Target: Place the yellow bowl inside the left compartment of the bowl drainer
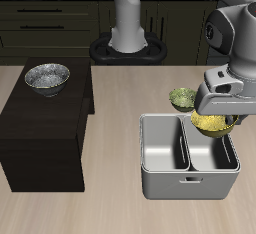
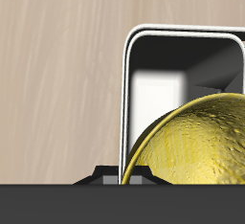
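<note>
kitchen sim scene: dark cabinets at the back, light wood table [image 1: 110,98] with a dark low cabinet [image 1: 45,128] on it carrying a silver-grey metal bowl [image 1: 47,77], well away from the pincer.

progress: pick looks done, transport mostly done, release not done. the yellow bowl [image 1: 213,124] is off the table, held up in the pincer [image 1: 218,109], hanging over the back rim of the bowl drainer [image 1: 188,156]. it's above the well on the side the task calls left, but it isn't inside yet. both wells look empty in the exterior view. the olive-green bowl [image 1: 182,98] sits on the table just beside the pincer, behind the drainer, untouched.

wrist view: yellow bowl [image 2: 196,146] fills the lower right of the frame close under the camera, with the drainer [image 2: 134,65] rim and one deep well directly beneath it. the bowl overlaps the rim line, so i judge it's not fully centred over the well.

pincer state: pinching the yellow bowl, by the rim as far as i can tell. fingertips themselves are mostly hidden by the bowl and the hand body, so exact contact isn't visible.

arm pose: arm reaches out from the base at the back, wrist bent so the hand points roughly straight down over the drainer's back edge. bowl looks tilted slightly, opening upward.

left to do, my read: shift a little toward the well centre, lower it, let go.
</note>
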Motion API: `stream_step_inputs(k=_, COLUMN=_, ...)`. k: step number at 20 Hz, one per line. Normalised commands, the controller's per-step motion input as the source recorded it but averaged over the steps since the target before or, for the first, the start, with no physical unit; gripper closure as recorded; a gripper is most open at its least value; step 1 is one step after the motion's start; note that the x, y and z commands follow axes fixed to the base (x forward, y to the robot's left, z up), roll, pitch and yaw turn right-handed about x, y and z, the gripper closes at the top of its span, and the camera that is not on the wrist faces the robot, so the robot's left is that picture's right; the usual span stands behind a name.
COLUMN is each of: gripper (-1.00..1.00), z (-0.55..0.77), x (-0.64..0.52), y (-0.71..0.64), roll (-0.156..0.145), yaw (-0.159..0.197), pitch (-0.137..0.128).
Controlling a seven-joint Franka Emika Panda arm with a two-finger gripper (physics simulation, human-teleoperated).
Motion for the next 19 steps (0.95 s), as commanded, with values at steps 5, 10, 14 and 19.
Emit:
stream_step_inputs(k=5, gripper=1.00, z=-0.13, x=0.04, y=-0.15, roll=-0.052, yaw=0.018, pitch=0.022)
stream_step_inputs(k=10, gripper=-1.00, z=-0.06, x=-0.02, y=-0.03, roll=-0.002, yaw=0.029, pitch=0.002)
stream_step_inputs(k=14, gripper=-1.00, z=0.03, x=0.01, y=-0.06, roll=-0.005, yaw=0.001, pitch=-0.003)
stream_step_inputs(k=19, gripper=-1.00, z=0.15, x=-0.07, y=-0.05, roll=0.007, yaw=0.010, pitch=-0.025)
